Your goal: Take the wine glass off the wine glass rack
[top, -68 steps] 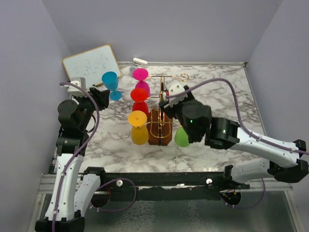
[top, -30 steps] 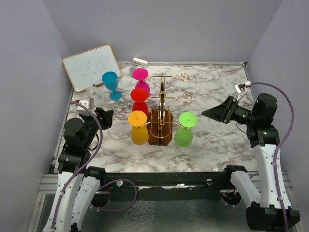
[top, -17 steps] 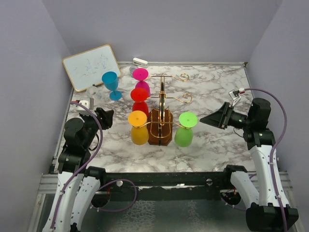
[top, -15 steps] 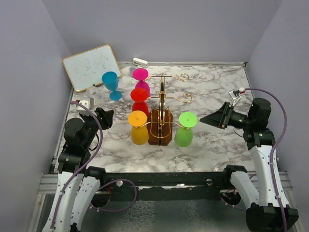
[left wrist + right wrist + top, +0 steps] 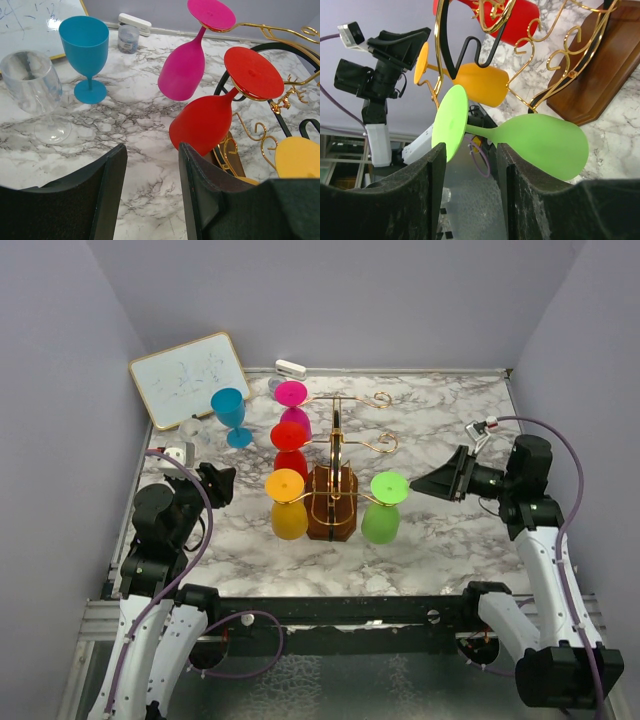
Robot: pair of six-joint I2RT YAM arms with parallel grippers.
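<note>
Right wrist: right gripper (image 5: 470, 160) spread, empty. Green wine glass (image 5: 540, 142) hanging off the wine glass rack (image 5: 605, 60) looks light, slick; take its base.

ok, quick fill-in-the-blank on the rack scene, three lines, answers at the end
1. The glass hanging closest to the right end effector is coloured ____.
2. In all, ____ glasses hang upside down on the wine glass rack.
3. The blue glass stands upright on the ____, off the rack.
Missing words: green; four; table.
</note>
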